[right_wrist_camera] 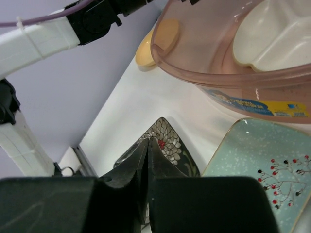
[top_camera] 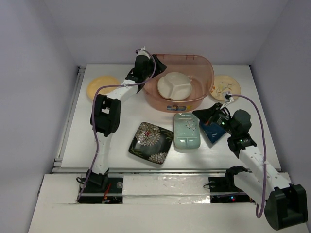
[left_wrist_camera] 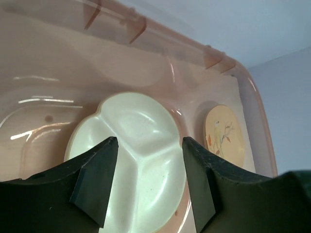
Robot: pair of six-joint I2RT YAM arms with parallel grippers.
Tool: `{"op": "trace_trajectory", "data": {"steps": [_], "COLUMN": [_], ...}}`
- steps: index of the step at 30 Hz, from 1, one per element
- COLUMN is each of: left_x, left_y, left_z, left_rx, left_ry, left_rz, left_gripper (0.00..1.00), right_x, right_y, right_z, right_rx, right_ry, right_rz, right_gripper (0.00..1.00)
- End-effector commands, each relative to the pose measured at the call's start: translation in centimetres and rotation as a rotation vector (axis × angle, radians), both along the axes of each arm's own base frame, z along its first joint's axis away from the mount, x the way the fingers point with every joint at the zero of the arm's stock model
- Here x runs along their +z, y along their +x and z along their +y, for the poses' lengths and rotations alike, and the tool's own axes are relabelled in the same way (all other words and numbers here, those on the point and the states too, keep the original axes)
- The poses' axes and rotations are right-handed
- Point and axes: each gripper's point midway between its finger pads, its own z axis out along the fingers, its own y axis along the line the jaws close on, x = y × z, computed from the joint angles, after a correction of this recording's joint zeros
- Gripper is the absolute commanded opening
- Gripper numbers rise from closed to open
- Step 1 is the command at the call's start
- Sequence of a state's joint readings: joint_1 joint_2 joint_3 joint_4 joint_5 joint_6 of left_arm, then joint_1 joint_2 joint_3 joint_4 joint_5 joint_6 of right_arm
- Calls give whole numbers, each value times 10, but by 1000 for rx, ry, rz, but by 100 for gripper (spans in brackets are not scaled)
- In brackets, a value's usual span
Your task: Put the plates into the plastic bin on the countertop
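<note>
The left arm reaches over the left rim of the plastic bin [top_camera: 204, 63], with the left gripper [left_wrist_camera: 149, 145] held fingers apart directly above the cream divided plate [top_camera: 175, 86] lying inside the bin. The right arm is held well above the counter [top_camera: 82, 136], the right gripper [right_wrist_camera: 147, 150] with fingers pressed together (nothing visible between them). It hides most of the dark blue leaf-shaped plate [top_camera: 212, 133] beneath it.

At back centre of table [top_camera: 82, 136]: bin [top_camera: 206, 73], divided round plate [top_camera: 175, 86] inside it. Left round plate [top_camera: 101, 87] on table left of bin, apart; right round plate [top_camera: 225, 87] just beside bin's right. Before bin, left to right: square plate [top_camera: 151, 141], rectangular plate [top_camera: 187, 130], leaf-shaped plate [top_camera: 213, 133] just beside it
</note>
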State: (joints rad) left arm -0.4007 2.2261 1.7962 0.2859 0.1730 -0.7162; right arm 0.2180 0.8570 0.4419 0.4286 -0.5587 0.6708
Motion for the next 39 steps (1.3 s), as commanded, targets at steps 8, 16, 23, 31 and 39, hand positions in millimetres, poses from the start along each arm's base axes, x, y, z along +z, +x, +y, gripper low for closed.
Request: {"op": "trace_trajectory", "data": {"steps": [8,16,23,31,39], "left_x": [192,276,261,133,58], "left_y": [-34,-108,-192,-261,-303], "left_z": [3,21,64,159,185], "left_rx": [-3,-4,29,230,241], "left_ry": [59,177,234,409,437], "left_rz": [-427,-592,-536,-250,-76], "left_gripper": [29,0,0,0,0], "right_x": [18,17,9,-8,-74], "right_y": [5,5,7,-2,0], "right_z": [-5,-7,-3,-5,-30], "right_rx": [-56,-68,-56,-68,-257], "right_ry": [-4,15,37,74,41], "right_rz": [-58,-47,24,109,345], "right_gripper": [0,0,0,0,2]}}
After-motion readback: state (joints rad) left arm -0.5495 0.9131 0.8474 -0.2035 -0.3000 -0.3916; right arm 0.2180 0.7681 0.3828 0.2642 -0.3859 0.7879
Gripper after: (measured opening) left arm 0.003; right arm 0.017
